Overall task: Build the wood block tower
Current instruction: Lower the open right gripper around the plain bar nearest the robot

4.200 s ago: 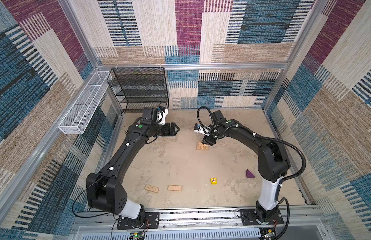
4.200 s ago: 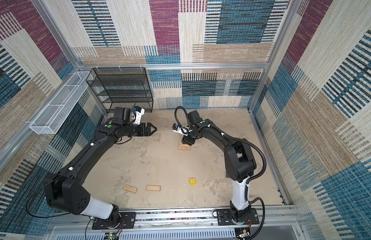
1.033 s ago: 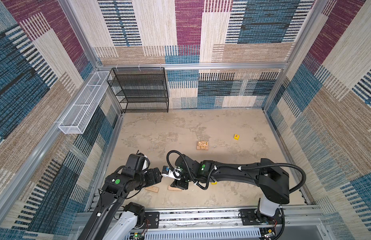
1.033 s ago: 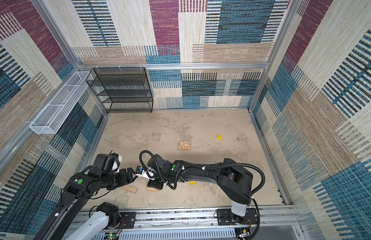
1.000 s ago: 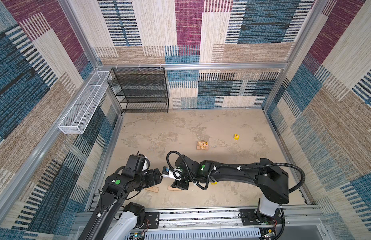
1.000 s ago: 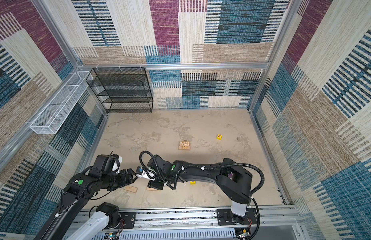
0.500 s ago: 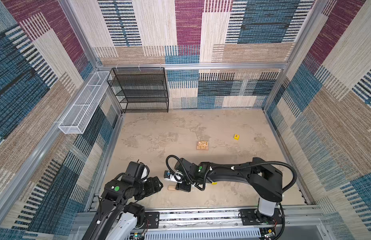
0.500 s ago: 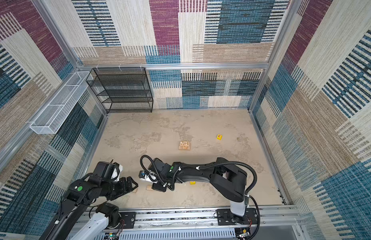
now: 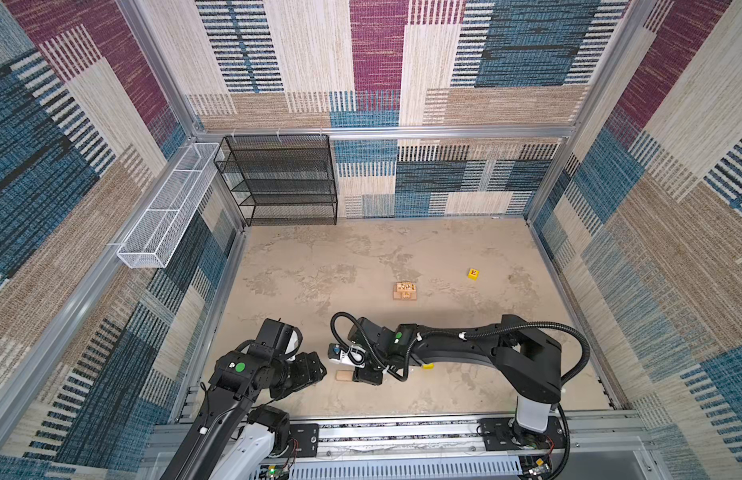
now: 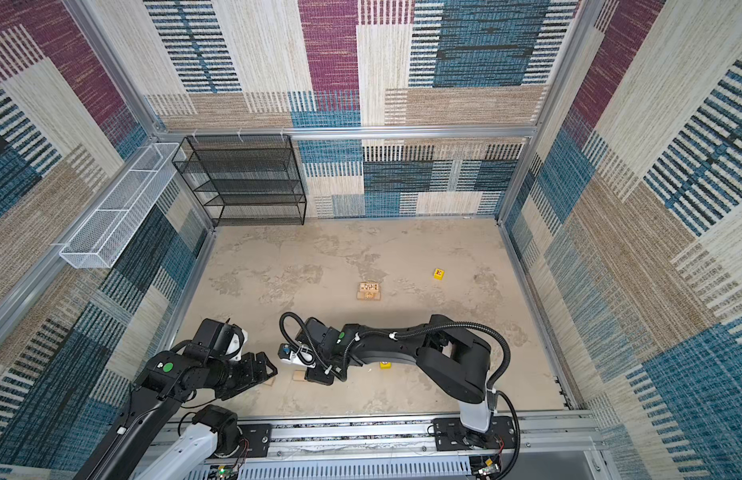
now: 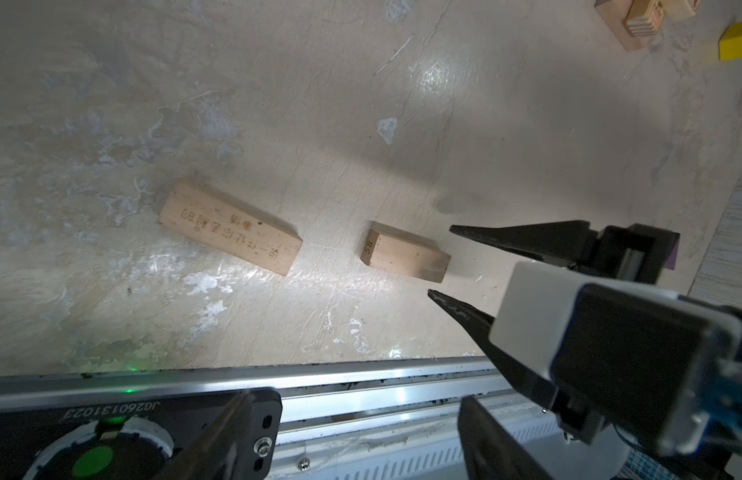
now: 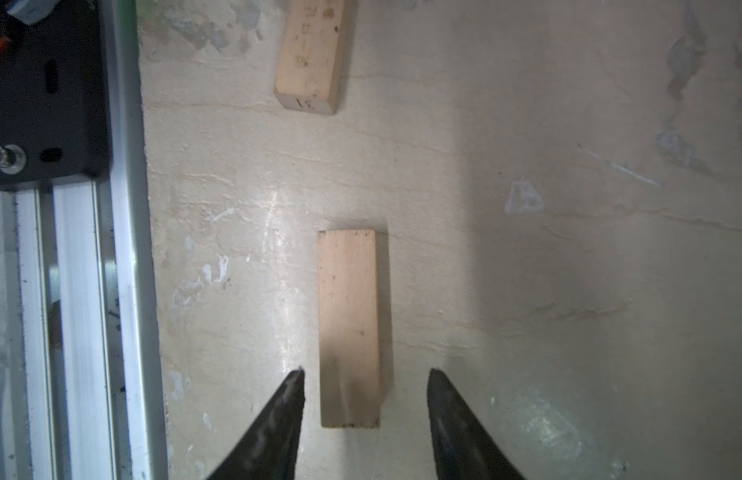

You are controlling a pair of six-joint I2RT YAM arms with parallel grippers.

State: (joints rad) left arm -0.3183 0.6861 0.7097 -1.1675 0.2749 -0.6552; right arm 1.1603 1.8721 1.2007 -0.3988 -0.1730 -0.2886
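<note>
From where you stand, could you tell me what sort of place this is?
Probably a robot test cell: left arm and right arm bolted to a rail, patterned walls boxing in the floor, a wire rack.

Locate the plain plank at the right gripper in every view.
Top view: plank, front, left of centre.
Top view: same place.
Left wrist: mid-frame, end marked 58, at the right gripper tips.
Right wrist: centre, between those tips.
Landmark: front rail, near it everywhere.
</note>
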